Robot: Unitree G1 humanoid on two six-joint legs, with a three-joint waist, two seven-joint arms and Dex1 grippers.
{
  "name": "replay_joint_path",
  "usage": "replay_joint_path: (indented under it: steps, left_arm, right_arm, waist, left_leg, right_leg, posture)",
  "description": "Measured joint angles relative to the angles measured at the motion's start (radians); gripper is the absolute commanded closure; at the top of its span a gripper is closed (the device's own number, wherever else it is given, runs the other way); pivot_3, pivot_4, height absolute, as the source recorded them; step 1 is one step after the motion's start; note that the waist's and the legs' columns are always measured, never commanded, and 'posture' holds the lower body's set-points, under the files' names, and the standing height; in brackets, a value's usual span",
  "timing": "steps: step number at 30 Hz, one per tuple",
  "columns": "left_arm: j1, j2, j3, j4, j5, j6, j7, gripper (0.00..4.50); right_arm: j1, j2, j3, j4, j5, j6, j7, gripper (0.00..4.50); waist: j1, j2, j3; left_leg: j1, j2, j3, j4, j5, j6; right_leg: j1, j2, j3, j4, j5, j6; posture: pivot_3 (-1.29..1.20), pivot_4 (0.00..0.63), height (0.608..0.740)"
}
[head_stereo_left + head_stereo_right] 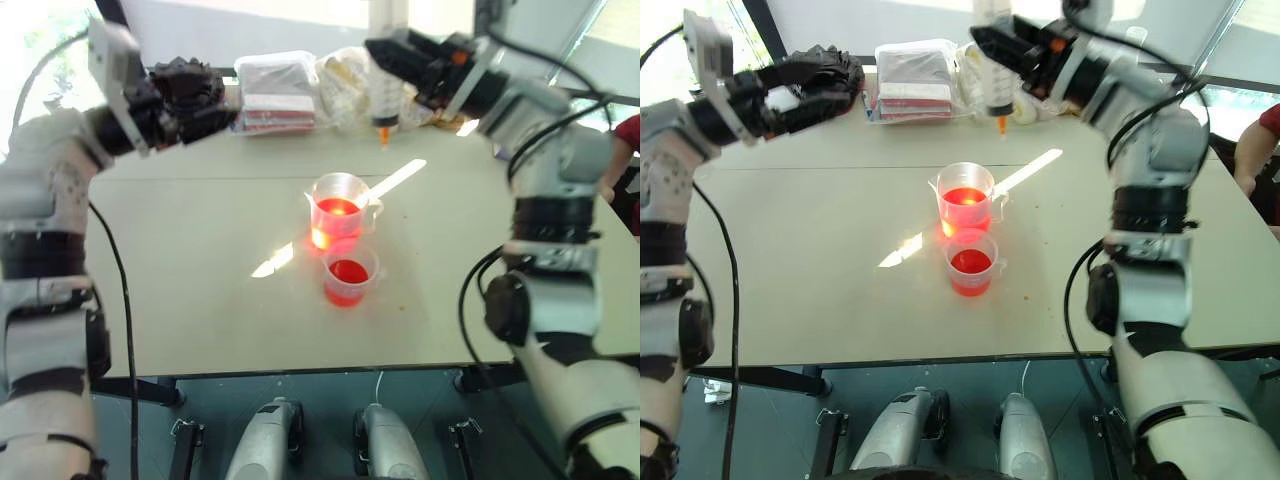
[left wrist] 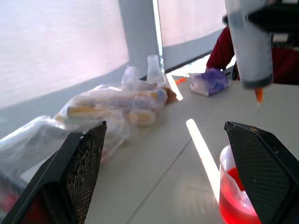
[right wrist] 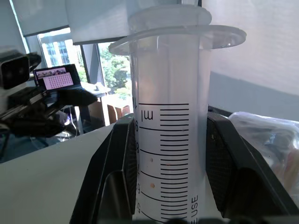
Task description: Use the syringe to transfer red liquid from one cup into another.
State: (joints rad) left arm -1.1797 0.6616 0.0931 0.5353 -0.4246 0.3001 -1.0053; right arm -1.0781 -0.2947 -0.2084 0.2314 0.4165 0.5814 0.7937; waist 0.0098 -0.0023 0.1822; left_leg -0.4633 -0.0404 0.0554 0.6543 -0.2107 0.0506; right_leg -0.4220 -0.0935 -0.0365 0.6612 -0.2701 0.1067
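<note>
The right gripper (image 1: 1012, 62) pinches the syringe (image 1: 994, 70) upright, high behind the beaker (image 1: 965, 196) and small cup (image 1: 971, 262); the left gripper (image 2: 163, 168) hangs spread and empty. A crooked descent could knock the beaker, spilling red liquid (image 1: 963, 197).

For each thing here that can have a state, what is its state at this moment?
syringe: upright, tip down, held above the table, barrel looks empty
right gripper: shut on the syringe barrel
left gripper: open, holding nothing
beaker: upright on the table, partly filled with red liquid
small cup: upright, touching the beaker, holds red liquid
plastic bags: closed, lying at the table's far edge
</note>
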Motion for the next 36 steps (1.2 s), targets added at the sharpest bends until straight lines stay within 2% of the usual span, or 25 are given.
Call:
replay_joint_path:
  steps: [2,6,17,26,36]
  left_arm:
    - [-0.097,-0.035,-0.002,0.071,0.028,-0.053,0.009,0.25]
    - [-0.173,-0.069,-0.001,0.175,0.046,-0.098,-0.021,0.25]
    - [-0.223,-0.208,-0.031,0.296,0.097,-0.194,-0.123,0.25]
    - [-0.223,-0.23,-0.042,0.329,0.139,-0.251,-0.171,0.25]
    - [-0.225,-0.2,-0.029,0.368,0.148,-0.266,-0.162,0.25]
  right_arm:
    - [0.077,0.04,0.049,-0.048,-0.009,-0.059,-0.017,3.09]
    - [0.176,0.054,0.091,-0.072,-0.031,-0.148,-0.039,3.09]
    - [0.225,0.104,0.131,-0.082,-0.029,-0.189,-0.108,3.09]
    - [0.233,0.113,0.135,-0.092,-0.02,-0.188,-0.138,3.09]
    - [0.236,0.108,0.134,-0.105,-0.018,-0.187,-0.156,3.09]
  waist:
    - [0.0,0.0,0.0]
    - [-0.006,0.0,0.0]
    - [-0.024,0.0,0.0]
    - [-0.022,0.0,0.0]
    - [-0.024,0.0,0.0]
  left_leg:
    - [0.0,-0.001,0.002,0.0,-0.001,0.001]
    - [0.001,0.0,0.002,0.0,-0.001,0.002]
    - [0.0,0.0,0.002,0.001,0.0,0.001]
    - [0.0,0.001,0.001,0.001,0.0,0.001]
    - [0.0,0.001,0.001,0.001,0.0,0.001]
  right_leg:
    - [-0.001,-0.001,0.001,0.001,0.0,0.0]
    - [-0.002,-0.001,0.001,0.002,0.0,0.0]
    - [-0.003,0.0,0.001,0.003,0.0,0.0]
    - [-0.003,0.0,0.001,0.003,0.0,0.0]
    - [-0.003,0.0,0.001,0.004,0.0,0.0]
  posture:
    - [0.0,0.15,0.74]
    - [0.0,0.15,0.74]
    - [0.0,0.15,0.74]
    - [0.0,0.15,0.74]
    - [0.0,0.15,0.74]
